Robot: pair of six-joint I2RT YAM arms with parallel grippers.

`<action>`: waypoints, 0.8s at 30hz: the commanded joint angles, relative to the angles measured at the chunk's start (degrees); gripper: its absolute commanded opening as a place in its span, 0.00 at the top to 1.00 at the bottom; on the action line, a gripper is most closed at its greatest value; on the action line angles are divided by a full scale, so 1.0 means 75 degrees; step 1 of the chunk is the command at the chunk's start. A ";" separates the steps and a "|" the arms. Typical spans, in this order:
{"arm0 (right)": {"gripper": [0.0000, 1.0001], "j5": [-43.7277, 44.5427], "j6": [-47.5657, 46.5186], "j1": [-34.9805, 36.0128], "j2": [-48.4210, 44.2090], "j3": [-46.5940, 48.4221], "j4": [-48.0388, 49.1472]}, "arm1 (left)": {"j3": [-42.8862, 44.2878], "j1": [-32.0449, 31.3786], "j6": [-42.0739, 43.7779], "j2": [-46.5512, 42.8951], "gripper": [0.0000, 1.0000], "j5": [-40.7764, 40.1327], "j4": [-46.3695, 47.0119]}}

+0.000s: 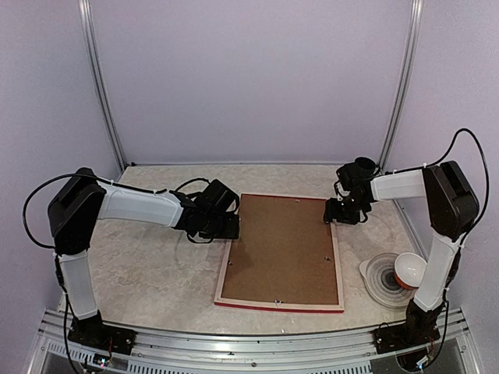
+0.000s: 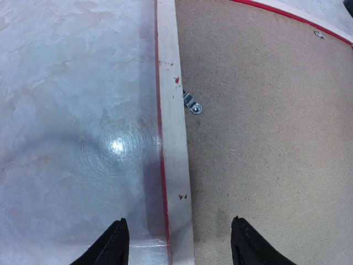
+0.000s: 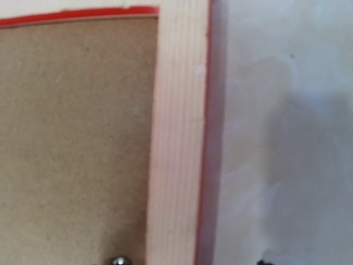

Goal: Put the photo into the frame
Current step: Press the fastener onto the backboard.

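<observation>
The frame lies face down in the middle of the table, pale wood back up and red edges showing. A brown backing board fills it. The photo is hidden. My left gripper is at the frame's left rail, low over it. It is open, one finger over the table and one over the board. My right gripper hovers at the far right corner, over the right rail. Only one black fingertip shows, well clear of the rail's outer edge, so the jaws stand open.
A small metal clip sits on the board beside the left rail, and a metal stud by the right rail. A white and orange bowl rests on a stack of plates at the right, by the right arm.
</observation>
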 commanded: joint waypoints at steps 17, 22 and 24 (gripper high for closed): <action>0.45 0.0003 -0.0051 -0.0073 -0.0172 -0.0092 -0.0204 | -0.0058 0.0042 -0.0038 0.0119 0.38 0.0158 0.0209; 0.46 -0.0028 -0.0094 -0.0056 -0.0240 -0.0220 -0.0173 | -0.0058 0.0058 -0.0062 0.0135 0.38 0.0192 0.0219; 0.46 -0.0028 -0.0106 -0.0062 -0.0268 -0.0253 -0.0183 | -0.0057 0.0053 -0.0071 0.0138 0.38 0.0213 0.0224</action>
